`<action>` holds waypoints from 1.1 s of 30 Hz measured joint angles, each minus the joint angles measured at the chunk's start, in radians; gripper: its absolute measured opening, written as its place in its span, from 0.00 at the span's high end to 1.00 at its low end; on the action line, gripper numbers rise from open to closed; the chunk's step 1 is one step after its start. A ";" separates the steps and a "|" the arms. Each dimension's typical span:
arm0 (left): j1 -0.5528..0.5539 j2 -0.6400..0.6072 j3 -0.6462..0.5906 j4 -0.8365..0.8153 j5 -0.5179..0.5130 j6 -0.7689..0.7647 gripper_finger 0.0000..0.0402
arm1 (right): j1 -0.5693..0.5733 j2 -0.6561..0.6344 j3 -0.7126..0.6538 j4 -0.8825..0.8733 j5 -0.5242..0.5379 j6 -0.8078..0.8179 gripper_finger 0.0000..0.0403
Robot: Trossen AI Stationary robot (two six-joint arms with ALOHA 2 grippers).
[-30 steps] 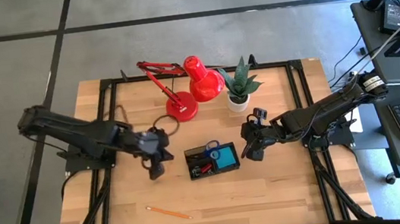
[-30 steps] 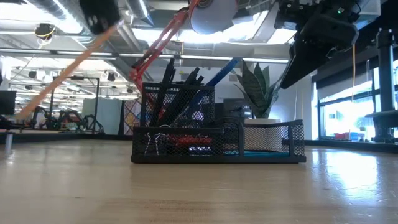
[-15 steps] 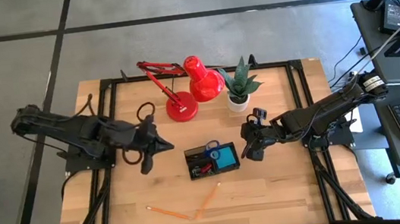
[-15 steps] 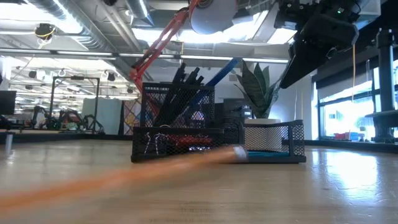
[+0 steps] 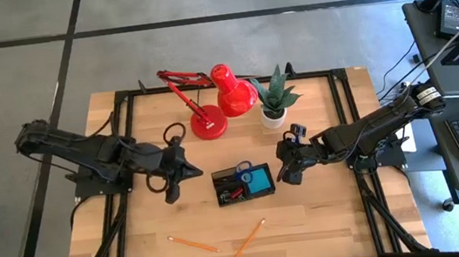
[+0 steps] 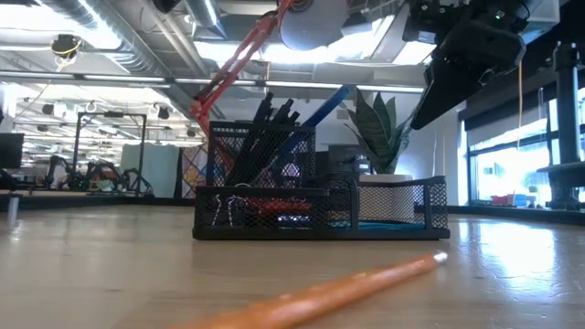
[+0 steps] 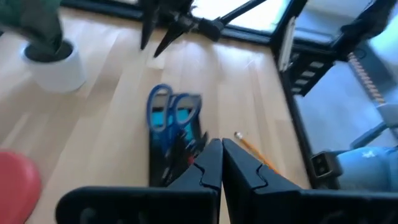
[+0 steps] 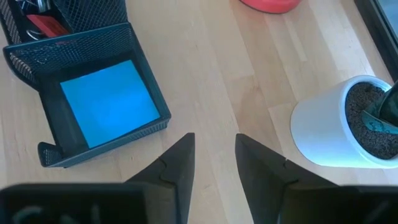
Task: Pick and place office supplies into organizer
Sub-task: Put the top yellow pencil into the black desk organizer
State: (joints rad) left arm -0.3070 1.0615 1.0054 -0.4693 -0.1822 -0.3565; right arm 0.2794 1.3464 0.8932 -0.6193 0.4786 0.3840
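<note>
Wooden table point(image 5: 310, 215), lamp point(image 5: 219, 99), plant point(image 5: 273, 98)

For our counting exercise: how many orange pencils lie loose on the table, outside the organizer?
2: one pencil near the front edge toward the left, another pencil just right of it. More may stand hidden in the organizer.

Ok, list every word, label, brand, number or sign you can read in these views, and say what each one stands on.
None can be read.
organizer: plain black mesh, no label.
blue note pad: blank.
pencils: no print can be made out.
lamp and plant pot: no marking shows.
Background room in the low view: anything that might be a sign is too small and blurred to read.
</note>
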 joint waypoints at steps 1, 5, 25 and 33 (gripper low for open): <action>-0.008 0.004 0.000 0.024 0.000 0.000 1.00 | 0.000 0.000 0.000 0.000 0.000 0.000 0.70; -0.058 0.052 0.000 0.145 0.034 0.028 1.00 | 0.000 0.000 0.000 0.000 0.000 0.000 0.70; -0.214 0.635 0.105 0.525 0.037 0.063 1.00 | 0.001 0.000 0.000 0.003 0.000 0.000 0.70; -0.297 0.811 0.315 0.350 -0.143 0.013 1.00 | 0.000 0.000 0.000 0.006 0.000 -0.023 0.70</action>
State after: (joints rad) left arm -0.6044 1.8730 1.3199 -0.1192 -0.3255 -0.3438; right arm 0.2798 1.3464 0.8932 -0.6134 0.4784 0.3605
